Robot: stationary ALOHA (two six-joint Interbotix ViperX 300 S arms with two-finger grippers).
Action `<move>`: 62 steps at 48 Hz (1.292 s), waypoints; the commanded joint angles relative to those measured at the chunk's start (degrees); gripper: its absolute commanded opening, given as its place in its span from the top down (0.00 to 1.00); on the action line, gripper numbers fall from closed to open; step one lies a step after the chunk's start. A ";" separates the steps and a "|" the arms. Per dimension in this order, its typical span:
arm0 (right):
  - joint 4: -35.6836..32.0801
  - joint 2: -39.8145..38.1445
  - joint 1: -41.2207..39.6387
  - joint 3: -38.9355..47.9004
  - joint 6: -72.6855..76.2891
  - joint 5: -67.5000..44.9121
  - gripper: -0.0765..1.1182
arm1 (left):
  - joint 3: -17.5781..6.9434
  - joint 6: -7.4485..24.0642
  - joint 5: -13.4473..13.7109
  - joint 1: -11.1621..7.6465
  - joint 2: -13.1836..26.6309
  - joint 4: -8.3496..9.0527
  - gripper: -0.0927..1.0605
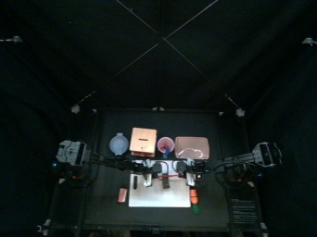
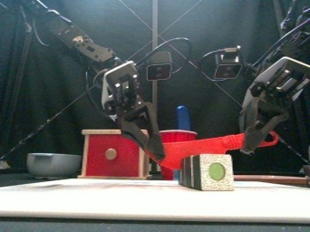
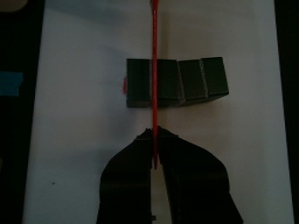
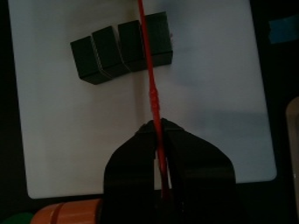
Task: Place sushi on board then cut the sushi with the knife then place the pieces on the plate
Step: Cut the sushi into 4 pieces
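On the white cutting board [image 3: 82, 87], left gripper [image 3: 152, 133] and right gripper [image 4: 156, 127] both clamp one red toy knife [image 2: 224, 143] across the dark-green sushi roll [image 3: 187, 80], mid-cut; next, press down.

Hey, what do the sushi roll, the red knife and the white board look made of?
Sushi roll: likely painted wood or hard plastic; matte dark green blocks, speckled white end. Red knife: probably plastic; thin, uniformly red blade. White board: smooth plastic, seemingly; flat, even white.

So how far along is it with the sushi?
Done: the sushi roll lies on the white board. In hand: the left gripper and right gripper hold the red knife across it. Left: cutting it, moving pieces to the pink plate.
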 commanded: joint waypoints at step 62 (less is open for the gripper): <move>0.44 -1.32 -2.55 -4.13 0.35 2.64 0.63 | -2.81 -0.09 4.75 4.13 -4.04 6.50 0.54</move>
